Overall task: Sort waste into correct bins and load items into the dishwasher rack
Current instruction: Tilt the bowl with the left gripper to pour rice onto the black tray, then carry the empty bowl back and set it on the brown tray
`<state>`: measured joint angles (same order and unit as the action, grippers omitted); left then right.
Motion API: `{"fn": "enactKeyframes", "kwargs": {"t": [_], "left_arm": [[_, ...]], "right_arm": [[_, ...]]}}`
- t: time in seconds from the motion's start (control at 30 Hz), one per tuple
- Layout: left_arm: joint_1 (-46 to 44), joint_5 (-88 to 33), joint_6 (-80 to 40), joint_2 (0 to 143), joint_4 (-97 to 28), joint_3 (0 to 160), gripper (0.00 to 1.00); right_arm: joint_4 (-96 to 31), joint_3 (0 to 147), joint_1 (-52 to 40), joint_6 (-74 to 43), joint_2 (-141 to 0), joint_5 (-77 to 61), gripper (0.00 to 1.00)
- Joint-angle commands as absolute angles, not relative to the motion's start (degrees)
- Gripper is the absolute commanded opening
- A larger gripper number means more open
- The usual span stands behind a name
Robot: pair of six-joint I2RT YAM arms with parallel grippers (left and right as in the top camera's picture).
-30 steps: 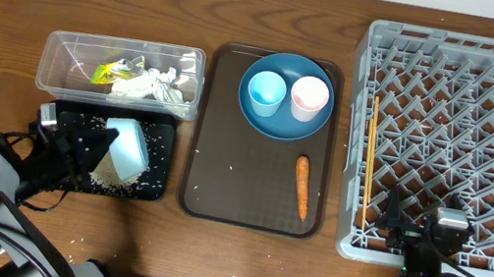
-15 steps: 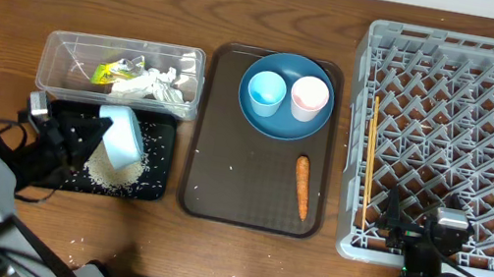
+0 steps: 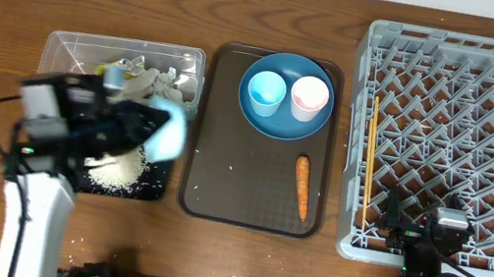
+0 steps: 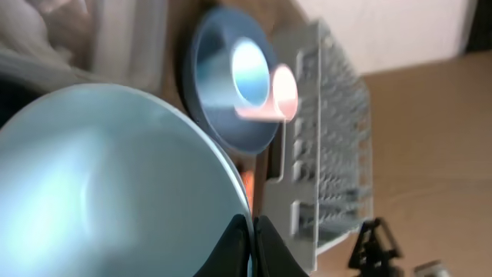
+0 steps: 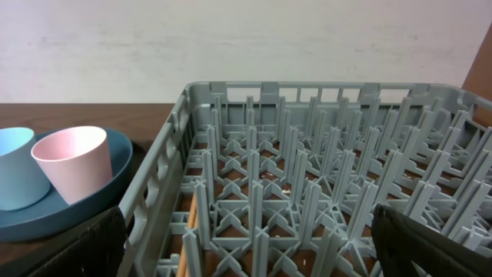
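Overhead: light-blue bowl (image 3: pixel 166 136) now farther right

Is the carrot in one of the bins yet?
No, the carrot lies on the brown serving tray, near its right edge.
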<state>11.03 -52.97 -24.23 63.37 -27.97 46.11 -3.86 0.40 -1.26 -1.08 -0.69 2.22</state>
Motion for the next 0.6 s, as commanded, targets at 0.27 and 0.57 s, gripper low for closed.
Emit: {"fn": "enactKeyframes", "kwargs": {"t": [0.27,0.57], "left_arm": [[-29.69,-7.86,-33.30,64.53,-25.91,47.18,0.06],[-43.86,-0.12,-35.66,76.03,-16.19,47.18,0.06]], "right_arm": [[-4.08,0.30,-1.48,-1.87,-0.49,2.74,0.99],[-4.08,0.30,-1.48,-1.87,-0.49,2.76,0.99]]}}
